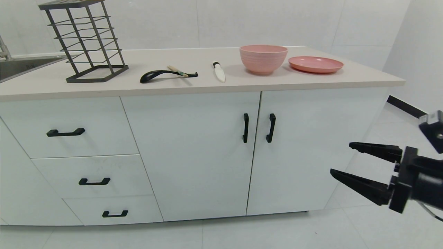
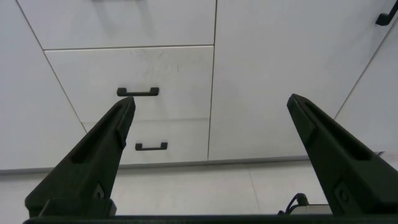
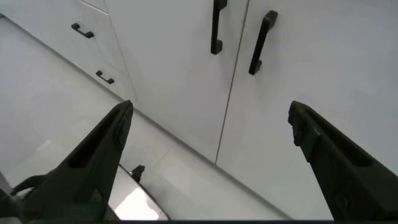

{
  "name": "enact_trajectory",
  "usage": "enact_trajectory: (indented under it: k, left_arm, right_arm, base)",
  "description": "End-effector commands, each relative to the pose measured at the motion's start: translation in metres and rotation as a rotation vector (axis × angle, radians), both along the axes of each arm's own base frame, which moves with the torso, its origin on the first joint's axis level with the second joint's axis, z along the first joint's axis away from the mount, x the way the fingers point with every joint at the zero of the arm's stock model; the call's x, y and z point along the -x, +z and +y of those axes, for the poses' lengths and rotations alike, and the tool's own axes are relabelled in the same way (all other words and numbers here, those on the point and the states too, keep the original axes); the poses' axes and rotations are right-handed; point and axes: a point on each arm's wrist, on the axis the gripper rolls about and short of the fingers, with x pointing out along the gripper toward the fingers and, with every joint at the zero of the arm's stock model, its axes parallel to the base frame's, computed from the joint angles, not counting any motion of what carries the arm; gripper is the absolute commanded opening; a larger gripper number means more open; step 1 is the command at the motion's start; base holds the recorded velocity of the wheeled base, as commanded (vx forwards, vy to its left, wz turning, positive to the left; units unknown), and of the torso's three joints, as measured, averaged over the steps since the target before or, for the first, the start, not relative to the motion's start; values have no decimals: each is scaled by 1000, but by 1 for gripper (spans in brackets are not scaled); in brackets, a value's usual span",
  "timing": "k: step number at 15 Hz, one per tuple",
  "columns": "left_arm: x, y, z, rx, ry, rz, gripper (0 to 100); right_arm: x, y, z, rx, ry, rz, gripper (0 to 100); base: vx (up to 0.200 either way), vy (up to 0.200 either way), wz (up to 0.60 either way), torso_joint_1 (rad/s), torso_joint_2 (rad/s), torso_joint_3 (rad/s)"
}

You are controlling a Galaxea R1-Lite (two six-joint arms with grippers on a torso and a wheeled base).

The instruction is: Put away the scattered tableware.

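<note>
On the beige countertop lie a black ladle, a pair of wooden chopsticks across its handle, and a white knife with a black handle. A pink bowl stands to the right of them, with a pink plate beyond it. My right gripper hangs open and empty low in front of the right cabinet door. My left gripper is open and empty, facing the lower drawers.
A black wire rack stands at the counter's left, beside a steel sink. Below are three drawers with black handles and two cabinet doors with vertical handles. Tiled floor runs in front.
</note>
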Motion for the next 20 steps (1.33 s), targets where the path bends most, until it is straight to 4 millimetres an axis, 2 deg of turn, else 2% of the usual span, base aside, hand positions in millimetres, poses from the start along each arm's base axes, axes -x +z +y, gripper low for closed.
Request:
enact_trajectory:
  k: [1, 4, 11, 13, 14, 17, 20]
  left_arm:
    - [0, 0, 0, -1, 0, 1, 100]
    - [0, 0, 0, 1, 0, 0, 100]
    - [0, 2, 0, -10, 0, -14, 100]
    - [2, 16, 0, -18, 2, -138, 100]
    - [6, 32, 0, -13, -4, -273, 100]
    - [12, 48, -4, -2, -169, -269, 100]
    - [4, 80, -6, -4, -309, -158, 100]
  right_arm:
    - [-42, -30, 12, 61, 49, 44, 100]
    - [-66, -46, 19, 44, 73, 2, 100]
    - [-98, -73, 17, 63, 87, -6, 100]
    - [-97, -76, 16, 65, 84, 6, 100]
    - [-98, -75, 14, 68, 84, -1, 100]
    - [-99, -72, 17, 58, 121, -32, 100]
    - [-98, -70, 18, 41, 169, -52, 100]
  base:
    - [0, 0, 0, 0, 0, 0]
    - [0, 0, 0, 0, 0, 0]
    - [0, 0, 0, 0, 0, 0]
    - [0, 0, 0, 0, 0, 0]
    - [0, 0, 0, 0, 0, 0]
    - [0, 0, 0, 0, 0, 0]
    - [0, 0, 0, 0, 0, 0]
